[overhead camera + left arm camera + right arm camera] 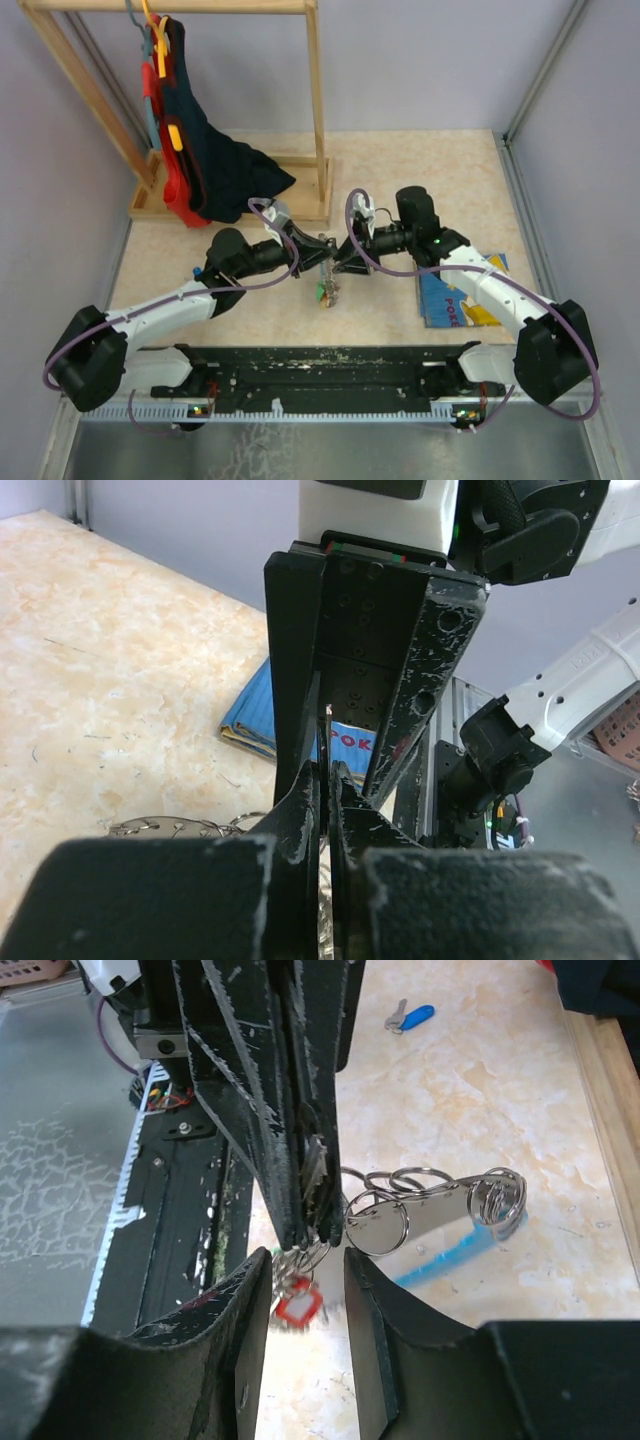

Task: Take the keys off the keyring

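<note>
While the right gripper (308, 1260) stands spread by the left one's fingertips, clear of the dangling red key (297, 1305), the left gripper (310, 1232) just beyond pinches the keyring (430, 1198) to steady it above the table (480, 1090), where a blue key (410, 1017) lies loose.

One keyring (420, 1215), one loose key (412, 1017), one book (455, 300), one rack (318, 100).

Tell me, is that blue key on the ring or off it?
Off. The blue key lies alone on the table, well apart from the keyring.
</note>
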{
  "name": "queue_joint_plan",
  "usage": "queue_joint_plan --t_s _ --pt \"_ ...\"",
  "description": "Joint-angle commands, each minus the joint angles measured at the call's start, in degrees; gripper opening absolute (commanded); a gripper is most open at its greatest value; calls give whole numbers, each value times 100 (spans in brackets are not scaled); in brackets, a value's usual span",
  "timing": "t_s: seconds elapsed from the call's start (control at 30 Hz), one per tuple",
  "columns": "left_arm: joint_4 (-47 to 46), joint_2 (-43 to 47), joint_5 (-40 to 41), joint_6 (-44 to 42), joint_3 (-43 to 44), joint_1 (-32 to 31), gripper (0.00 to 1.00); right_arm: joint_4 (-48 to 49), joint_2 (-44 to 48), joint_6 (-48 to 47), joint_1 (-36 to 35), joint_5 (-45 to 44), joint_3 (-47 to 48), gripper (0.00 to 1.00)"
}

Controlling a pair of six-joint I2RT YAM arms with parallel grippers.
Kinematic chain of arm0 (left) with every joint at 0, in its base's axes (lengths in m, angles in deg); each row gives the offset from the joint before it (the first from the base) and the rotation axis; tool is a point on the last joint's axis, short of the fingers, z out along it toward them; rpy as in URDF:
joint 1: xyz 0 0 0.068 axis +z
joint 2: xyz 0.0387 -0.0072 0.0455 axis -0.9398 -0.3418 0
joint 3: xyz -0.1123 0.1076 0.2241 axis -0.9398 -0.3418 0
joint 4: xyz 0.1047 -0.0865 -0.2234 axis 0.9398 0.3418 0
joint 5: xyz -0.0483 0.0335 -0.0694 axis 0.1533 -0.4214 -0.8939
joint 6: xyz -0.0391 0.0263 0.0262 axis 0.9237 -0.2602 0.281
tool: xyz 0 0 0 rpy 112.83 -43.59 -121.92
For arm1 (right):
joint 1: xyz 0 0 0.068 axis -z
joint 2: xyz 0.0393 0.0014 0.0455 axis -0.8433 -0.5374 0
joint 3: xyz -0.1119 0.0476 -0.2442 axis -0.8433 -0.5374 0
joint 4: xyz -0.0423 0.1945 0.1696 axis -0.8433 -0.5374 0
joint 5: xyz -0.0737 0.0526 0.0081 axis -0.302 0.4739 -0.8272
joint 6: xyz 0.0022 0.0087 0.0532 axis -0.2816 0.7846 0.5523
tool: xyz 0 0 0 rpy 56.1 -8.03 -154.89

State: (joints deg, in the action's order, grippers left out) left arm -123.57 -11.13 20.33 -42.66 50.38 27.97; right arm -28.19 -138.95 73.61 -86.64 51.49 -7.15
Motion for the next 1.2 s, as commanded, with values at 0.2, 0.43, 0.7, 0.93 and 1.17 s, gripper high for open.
queue_joint_plan --t_s 0.2,0.43,0.7,0.93,1.17 --pt "-403 -69 -17 95 339 -71 0 162 227 -88 -47 -285 126 29" --pt "-374 -119 -67 91 383 -85 0 126 227 -115 -47 -305 150 16" --pt "-184 -45 19 -59 394 -85 0 25 240 -173 -47 -337 195 18" --pt "-71 -11 25 -116 368 -84 0 -90 297 -234 -47 -366 268 19" --pt "-4 -11 28 -147 384 -85 0 -136 313 -269 -47 -366 280 19"
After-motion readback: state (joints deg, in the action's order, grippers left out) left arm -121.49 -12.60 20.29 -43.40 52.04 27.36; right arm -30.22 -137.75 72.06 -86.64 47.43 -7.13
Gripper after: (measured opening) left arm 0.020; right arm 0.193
